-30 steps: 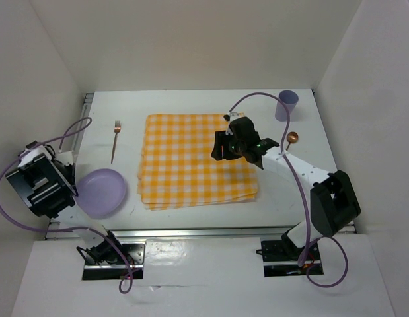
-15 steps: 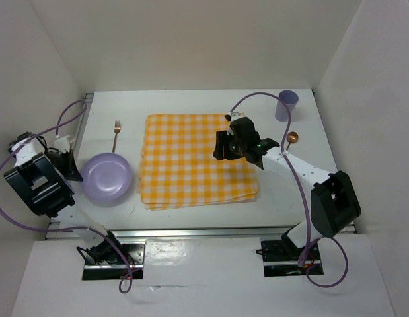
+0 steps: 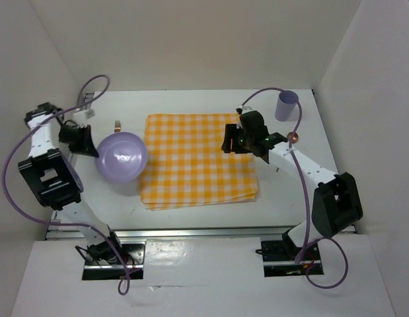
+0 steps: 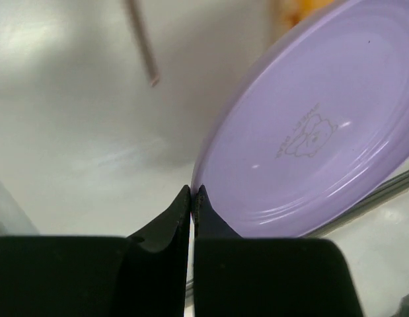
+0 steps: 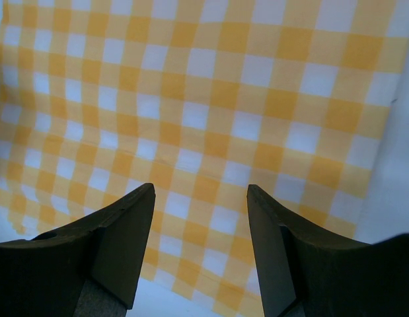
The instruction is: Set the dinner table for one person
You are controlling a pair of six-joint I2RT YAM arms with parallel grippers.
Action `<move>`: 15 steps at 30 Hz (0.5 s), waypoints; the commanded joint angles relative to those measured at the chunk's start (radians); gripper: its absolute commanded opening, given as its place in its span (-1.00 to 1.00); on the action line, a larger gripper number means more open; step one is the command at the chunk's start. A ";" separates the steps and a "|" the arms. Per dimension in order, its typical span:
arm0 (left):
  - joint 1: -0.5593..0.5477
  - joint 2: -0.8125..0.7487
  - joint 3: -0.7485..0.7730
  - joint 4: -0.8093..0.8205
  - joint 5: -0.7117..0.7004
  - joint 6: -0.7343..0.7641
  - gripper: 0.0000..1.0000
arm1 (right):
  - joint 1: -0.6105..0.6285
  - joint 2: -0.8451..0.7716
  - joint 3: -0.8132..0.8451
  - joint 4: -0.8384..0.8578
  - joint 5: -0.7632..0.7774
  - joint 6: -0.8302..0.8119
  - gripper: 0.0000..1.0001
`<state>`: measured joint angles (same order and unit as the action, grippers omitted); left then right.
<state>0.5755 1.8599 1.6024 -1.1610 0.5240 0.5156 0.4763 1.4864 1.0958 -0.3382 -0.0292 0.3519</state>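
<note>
The left hand (image 4: 192, 198) was pinched shut on the rim of the purple plate (image 4: 310, 132), its two black fingertips meeting on the thin edge. Held at that one point, the plate hung tilted and clear of the counter (image 3: 191, 102). Its upper face, with a small stamped mark, faced the wrist camera. A rim grip was probably the only hold a shallow plate offered to such narrow fingers.

From above, the plate sat at the left border of the yellow-and-white checked cloth (image 3: 197, 158), just overlapping it. That suggests it was bound for the middle of the cloth, as the centre of the place setting. Just beyond the plate a fork (image 3: 117, 123) lay on bare counter, with only its far end showing from above.

The right hand (image 5: 200, 198) stood open with nothing between its fingers, poised over the right part of the cloth. It was not touching the fabric. It looked free for the pieces on its own side. The copper-coloured spoon (image 3: 293, 137) lay just past the cloth's right edge, and the lilac cup (image 3: 287, 104) stood upright near the far right corner.

The counter itself, white and plain, lay under everything. It filled the floor of the white-walled enclosure, with the arms' bases at its near edge.
</note>
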 commanded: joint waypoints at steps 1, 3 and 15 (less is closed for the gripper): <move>-0.219 -0.056 0.097 0.018 0.008 -0.100 -1.00 | -0.054 -0.005 0.045 -0.030 -0.018 0.024 0.32; -0.369 0.008 0.167 0.027 -0.016 -0.147 -1.00 | -0.064 -0.005 0.045 -0.039 -0.018 0.035 0.32; -0.893 0.488 0.703 0.052 -0.271 -0.296 -1.00 | -0.255 -0.185 -0.025 -0.120 0.086 0.098 0.32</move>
<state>-0.2890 2.2757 2.2318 -1.0695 0.3050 0.2611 0.2474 1.3876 1.0779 -0.4366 0.0257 0.4301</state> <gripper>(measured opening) 0.017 0.658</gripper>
